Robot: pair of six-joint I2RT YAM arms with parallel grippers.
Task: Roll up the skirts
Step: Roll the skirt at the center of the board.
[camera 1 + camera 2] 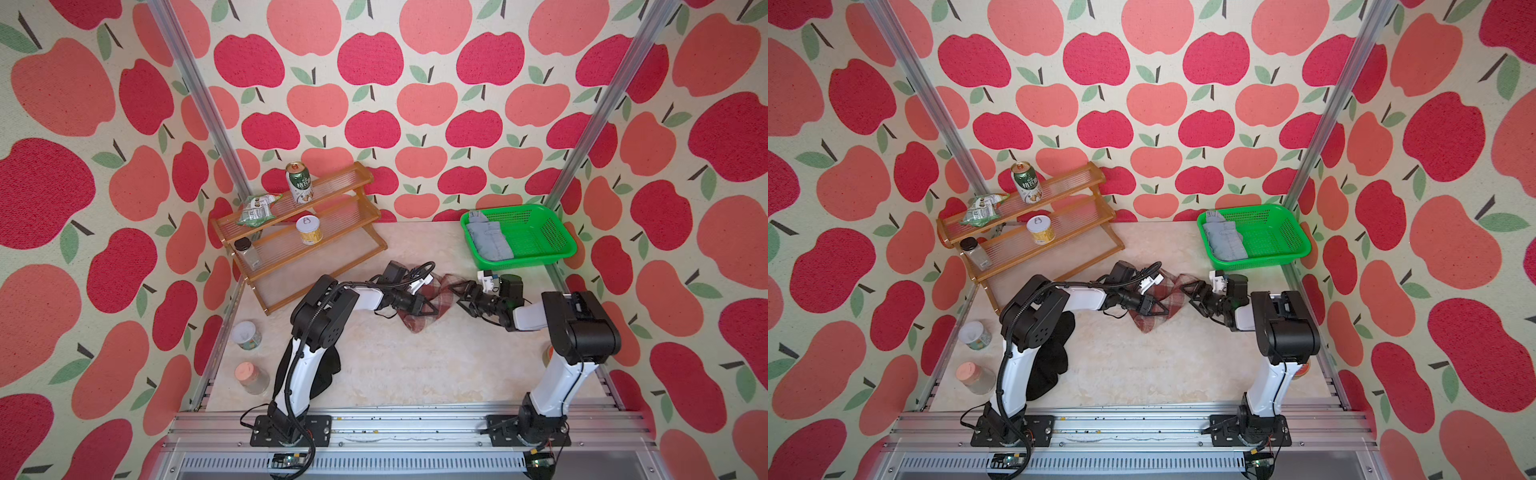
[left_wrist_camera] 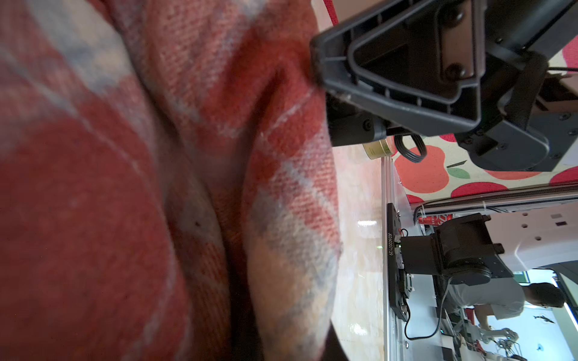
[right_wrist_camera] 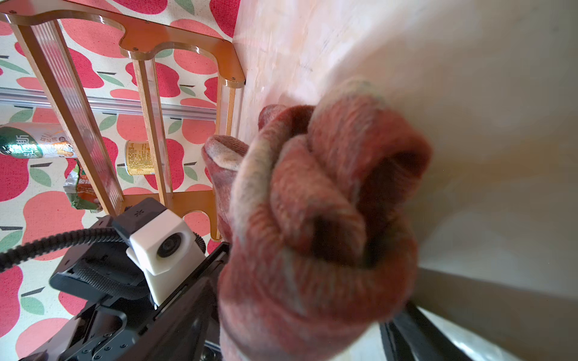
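Mid-frame, your left gripper [image 1: 430, 309] pinched the red-brown-and-cream plaid cloth skirt [image 1: 419, 320]; your right gripper [image 1: 457, 291] stood spread. Tugging risked unrolling it.

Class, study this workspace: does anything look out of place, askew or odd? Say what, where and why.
The black skirt lies crumpled on the table beneath the left arm, partly hidden, while the denim skirt sits rolled in the green basket. The snack packet on the rack's top shelf lies crushed and askew.
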